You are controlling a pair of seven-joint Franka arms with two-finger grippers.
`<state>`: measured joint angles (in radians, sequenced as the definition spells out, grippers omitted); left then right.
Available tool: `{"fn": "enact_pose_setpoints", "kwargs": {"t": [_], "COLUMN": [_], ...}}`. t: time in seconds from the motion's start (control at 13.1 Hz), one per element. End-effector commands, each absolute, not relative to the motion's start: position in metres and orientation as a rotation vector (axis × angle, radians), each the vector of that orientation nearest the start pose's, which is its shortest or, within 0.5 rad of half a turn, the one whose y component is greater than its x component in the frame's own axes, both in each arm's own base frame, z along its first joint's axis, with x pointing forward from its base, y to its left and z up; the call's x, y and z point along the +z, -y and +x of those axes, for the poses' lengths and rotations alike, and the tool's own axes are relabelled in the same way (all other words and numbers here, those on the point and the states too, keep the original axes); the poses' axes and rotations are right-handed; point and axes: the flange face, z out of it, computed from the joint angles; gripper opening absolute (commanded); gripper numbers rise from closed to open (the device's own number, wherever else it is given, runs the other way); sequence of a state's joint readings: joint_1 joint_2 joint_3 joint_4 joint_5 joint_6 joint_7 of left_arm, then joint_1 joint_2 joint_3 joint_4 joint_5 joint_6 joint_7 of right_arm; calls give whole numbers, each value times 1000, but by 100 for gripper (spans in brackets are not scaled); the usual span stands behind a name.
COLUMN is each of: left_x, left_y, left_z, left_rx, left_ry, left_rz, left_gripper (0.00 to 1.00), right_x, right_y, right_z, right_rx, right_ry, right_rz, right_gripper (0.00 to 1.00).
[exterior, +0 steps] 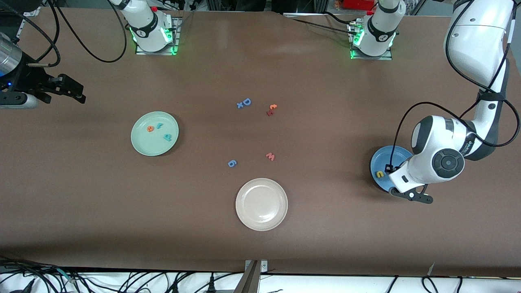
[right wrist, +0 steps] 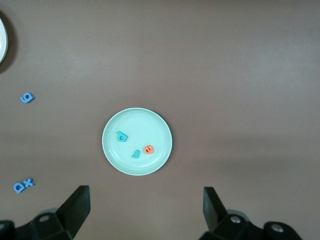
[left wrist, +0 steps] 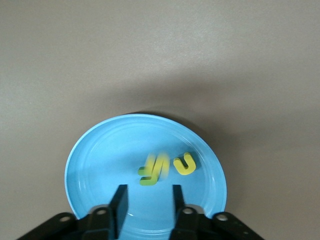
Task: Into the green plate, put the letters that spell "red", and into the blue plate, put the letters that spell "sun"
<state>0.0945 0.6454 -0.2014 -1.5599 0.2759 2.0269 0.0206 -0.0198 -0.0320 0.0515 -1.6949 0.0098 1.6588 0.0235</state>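
The green plate (exterior: 142, 142) holds an orange "e" (exterior: 150, 128), a teal "r" (exterior: 160, 126) and a teal "d" (exterior: 167, 137). The right wrist view shows the same plate (right wrist: 137, 116) from above. My right gripper (exterior: 79, 92) hangs open and empty over the table toward the right arm's end. The blue plate (left wrist: 100, 160) lies under my left gripper (left wrist: 148, 192), whose jaws stand apart with nothing between them. Just off its fingertips, a blurred yellow letter (left wrist: 154, 170) is falling beside a sharp yellow "n" (left wrist: 184, 163) in the plate. In the front view my left wrist covers part of the blue plate (exterior: 390, 154).
A cream-white plate (exterior: 261, 187) sits near the front camera at mid-table. Loose letters lie between the plates: a blue "D" with a small "x" (exterior: 244, 102), a red-orange pair (exterior: 271, 109), a pink "w" (exterior: 270, 156) and a blue "6" (exterior: 232, 163).
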Motion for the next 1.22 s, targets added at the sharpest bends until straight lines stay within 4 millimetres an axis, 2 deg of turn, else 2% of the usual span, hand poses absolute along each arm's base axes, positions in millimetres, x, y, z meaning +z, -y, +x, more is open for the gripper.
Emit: {"fn": "enact_pose_setpoints", "kwargs": {"t": [0.0, 0.08, 0.15, 0.38, 0.69, 0.76, 0.99, 1.14], "left_x": [271, 273, 289, 361, 463, 474, 530, 552], "left_y": [41, 43, 43, 60, 67, 76, 70, 70], "left_z": [683, 682, 682, 673, 650, 647, 640, 635], "left_rx": [212, 210, 187, 131, 19, -9, -93, -62], "left_ry": [-382, -380, -373, -342, -317, -333, -318, -295], "left_rz": [-2973, -2978, -2976, -2997, -3009, -3009, -2998, -3037], "left_gripper": [99, 99, 99, 99, 100, 100, 100, 100], "right_x": [593, 594, 594, 594, 594, 594, 594, 594], "right_y": [-20, -20, -20, -20, -20, -20, -20, -20], "right_z": [547, 547, 547, 547, 547, 547, 547, 547], "right_rx": [6, 3, 3, 3, 3, 3, 3, 3], "right_ry": [28, 26, 28, 28, 28, 28, 30, 28], "right_rz": [-3121, -3121, -3121, -3121, -3121, -3121, -3121, -3120], "right_gripper": [100, 100, 100, 100, 100, 100, 100, 100]}}
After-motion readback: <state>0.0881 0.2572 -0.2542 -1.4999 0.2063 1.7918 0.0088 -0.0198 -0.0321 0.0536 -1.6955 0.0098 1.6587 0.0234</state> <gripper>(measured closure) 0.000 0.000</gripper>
